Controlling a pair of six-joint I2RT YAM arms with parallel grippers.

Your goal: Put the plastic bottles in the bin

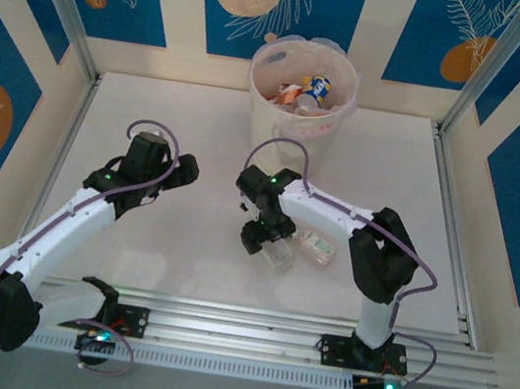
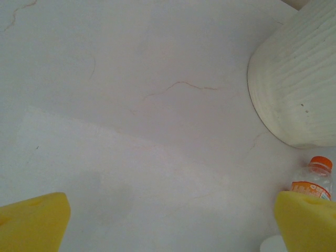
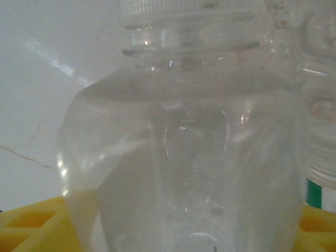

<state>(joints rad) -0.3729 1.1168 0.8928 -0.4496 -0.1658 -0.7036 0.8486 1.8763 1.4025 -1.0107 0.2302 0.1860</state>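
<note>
A clear plastic bottle [image 3: 184,157] with a clear screw cap lies on the table between the yellow pads [image 3: 31,226] of my right gripper [image 3: 184,231]. The pads sit against its two sides. From above, the right gripper [image 1: 267,241] is down over this bottle [image 1: 280,256] in the middle of the table. A second bottle [image 1: 317,247] lies just right of it, with a green label edge [image 3: 314,193]. The bin [image 1: 260,75], a cream bucket with a thin bag liner, stands at the back and holds several bottles [image 1: 307,91]. My left gripper [image 1: 179,173] hangs open over bare table.
In the left wrist view the open left gripper [image 2: 170,226] has nothing between its yellow fingers. The bin's ribbed wall [image 2: 299,79] is at the upper right there. Below it an orange-capped bottle [image 2: 314,178] shows. Metal frame posts and patterned walls enclose the table.
</note>
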